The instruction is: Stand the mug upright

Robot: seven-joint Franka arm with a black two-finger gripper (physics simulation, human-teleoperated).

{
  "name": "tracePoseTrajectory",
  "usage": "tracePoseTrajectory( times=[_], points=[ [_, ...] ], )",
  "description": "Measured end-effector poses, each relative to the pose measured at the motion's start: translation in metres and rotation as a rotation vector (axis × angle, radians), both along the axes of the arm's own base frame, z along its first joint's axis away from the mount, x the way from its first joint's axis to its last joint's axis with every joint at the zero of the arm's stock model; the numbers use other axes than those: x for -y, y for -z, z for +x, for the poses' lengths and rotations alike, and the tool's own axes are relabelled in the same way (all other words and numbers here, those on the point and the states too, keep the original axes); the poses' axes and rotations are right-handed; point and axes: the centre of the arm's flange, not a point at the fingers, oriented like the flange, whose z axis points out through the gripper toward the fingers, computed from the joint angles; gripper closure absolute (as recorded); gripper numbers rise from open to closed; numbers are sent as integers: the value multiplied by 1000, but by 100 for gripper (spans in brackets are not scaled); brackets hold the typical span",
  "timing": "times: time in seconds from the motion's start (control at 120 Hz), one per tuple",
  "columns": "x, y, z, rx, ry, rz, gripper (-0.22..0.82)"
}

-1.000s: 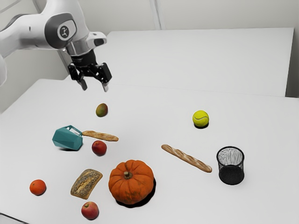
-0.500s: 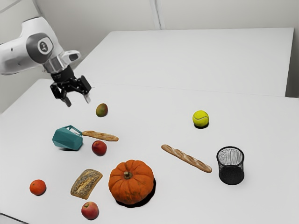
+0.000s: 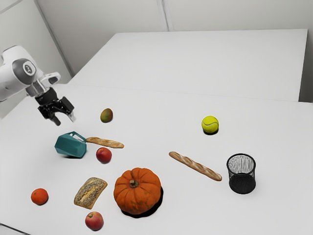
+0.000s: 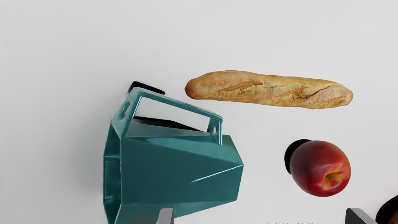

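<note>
My gripper (image 3: 65,121) hangs above the table in the exterior view, over and slightly behind the teal mug (image 3: 71,145). The mug lies on its side, its handle up toward the small baguette. In the wrist view, the mug (image 4: 180,168) shows its open mouth on the side away from the red nectarine, with the handle running along its body. The fingertips of my gripper (image 4: 258,216) stand wide apart there, nothing held between them; one overlaps the mug's lower side in the picture.
Near the mug are a small baguette (image 3: 105,142), a nectarine (image 3: 103,155) and a mango (image 3: 106,115). Farther off are seeded bread (image 3: 90,193), a pumpkin (image 3: 137,191), an orange (image 3: 39,196), an apple (image 3: 94,221), a longer baguette (image 3: 195,166), a tennis ball (image 3: 210,124) and a mesh bin (image 3: 241,174).
My gripper has moved down and toward the exterior view's left, from above and behind the mango to near the mug. It has stayed open, and the objects have not moved.
</note>
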Motion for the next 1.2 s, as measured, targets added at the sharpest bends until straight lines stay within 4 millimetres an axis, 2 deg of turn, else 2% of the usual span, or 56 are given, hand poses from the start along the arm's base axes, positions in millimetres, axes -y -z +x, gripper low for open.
tracePoseTrajectory(
  times=[0.167,0.275,0.358,0.467,0.8,0.867,1.017,1.2],
  points=[
    [-48,35,-17,4,35,-52,0],
    [-74,53,-18,20,75,-87,0],
    [-86,64,-16,30,113,-122,0],
    [-93,78,-18,38,160,-189,0],
    [-81,92,-21,120,267,-355,0],
    [-82,94,-25,128,273,-376,6],
    [-80,99,-27,144,297,-413,30],
    [-77,97,-27,166,327,-442,52]
  ],
)
